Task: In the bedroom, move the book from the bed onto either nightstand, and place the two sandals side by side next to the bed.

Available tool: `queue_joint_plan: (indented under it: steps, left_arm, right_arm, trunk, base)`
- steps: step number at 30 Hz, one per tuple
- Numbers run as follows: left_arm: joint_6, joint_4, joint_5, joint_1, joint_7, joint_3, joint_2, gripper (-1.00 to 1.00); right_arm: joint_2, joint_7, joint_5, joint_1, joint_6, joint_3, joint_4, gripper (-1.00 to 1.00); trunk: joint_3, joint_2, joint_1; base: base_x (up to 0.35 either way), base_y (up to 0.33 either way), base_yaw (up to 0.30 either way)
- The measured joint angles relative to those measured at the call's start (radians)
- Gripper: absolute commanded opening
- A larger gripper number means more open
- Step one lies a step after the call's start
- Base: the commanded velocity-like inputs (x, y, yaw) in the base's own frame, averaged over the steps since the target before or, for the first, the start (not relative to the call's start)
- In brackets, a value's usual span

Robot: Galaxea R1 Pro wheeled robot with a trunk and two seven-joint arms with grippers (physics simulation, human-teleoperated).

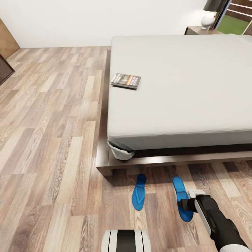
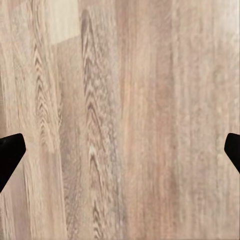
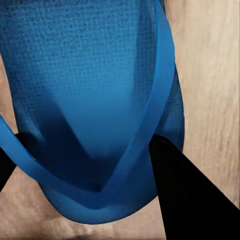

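Note:
The book (image 1: 125, 81) lies flat near the left edge of the bed (image 1: 182, 87), on its pale-grey mattress. Two blue sandals are at the bed's foot, roughly parallel and about a sandal's width apart: the left sandal (image 1: 139, 192) on the plank floor and the right sandal (image 1: 179, 187) in my right gripper. My right gripper (image 1: 187, 206) holds the right sandal (image 3: 95, 90). One black finger (image 3: 185, 195) presses over its sole by the strap, and the other is partly hidden behind its edge. My left gripper (image 2: 120, 160) hangs open over bare floor.
A nightstand (image 1: 199, 30) carrying a white lamp (image 1: 209, 17) stands at the bed's far right corner. The bed's dark wooden frame (image 1: 105, 168) juts out just beyond the sandals. A dark cabinet (image 1: 5, 68) and a brown door (image 1: 7, 38) sit at the far left.

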Motion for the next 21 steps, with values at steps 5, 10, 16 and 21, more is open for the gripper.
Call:
queue_joint_plan:
  steps: [5,10,16,21]
  left_arm:
    - [-0.001,0.000,0.000,0.000,0.000,0.000,0.001,1.00]
    - [-0.005,0.000,0.000,0.000,0.001,0.000,0.003,1.00]
    - [-0.006,0.000,0.000,0.000,0.003,0.000,0.005,1.00]
    - [-0.007,0.000,0.000,0.000,0.015,0.000,0.005,1.00]
  right_arm:
    - [0.002,-0.001,0.001,-0.004,0.012,0.001,0.001,-1.00]
    - [0.001,-0.001,0.001,-0.005,0.014,0.000,0.003,-1.00]
    - [0.000,-0.001,0.001,-0.005,0.013,-0.001,0.004,-1.00]
    - [0.000,-0.001,0.001,-0.005,0.012,-0.003,0.005,-1.00]
  trunk:
    - [0.000,0.000,0.000]
    - [0.000,0.000,0.000]
    - [0.000,0.000,0.000]
    - [0.000,0.000,0.000]
  base:
    - [0.000,0.154,0.000]
    - [0.000,0.160,0.000]
    - [0.018,0.138,0.000]
    - [0.103,0.124,0.000]
